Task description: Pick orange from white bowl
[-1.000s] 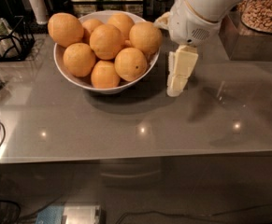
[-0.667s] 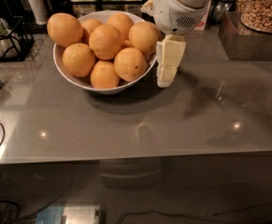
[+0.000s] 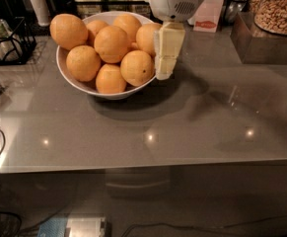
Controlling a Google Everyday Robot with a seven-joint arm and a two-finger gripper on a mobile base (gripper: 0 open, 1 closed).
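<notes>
The white bowl (image 3: 69,79) stands at the back left of the grey table and holds several oranges piled together. A large plain orange (image 3: 147,36) lies at the bowl's right side. An orange with a small dark speck (image 3: 137,68) lies in front of it. My gripper (image 3: 166,58) hangs from the white wrist at the top of the view. It points down over the bowl's right rim, right beside the plain orange, and holds nothing that I can see.
A black wire rack (image 3: 7,41) stands left of the bowl. A glass container of nuts (image 3: 280,10) on a metal box (image 3: 264,46) is at the back right. A red and white carton (image 3: 209,11) stands behind the gripper. Cables lie at the left edge.
My gripper has moved left from beside the bowl to its right rim, close against the oranges. The oranges and the bowl have not moved.
</notes>
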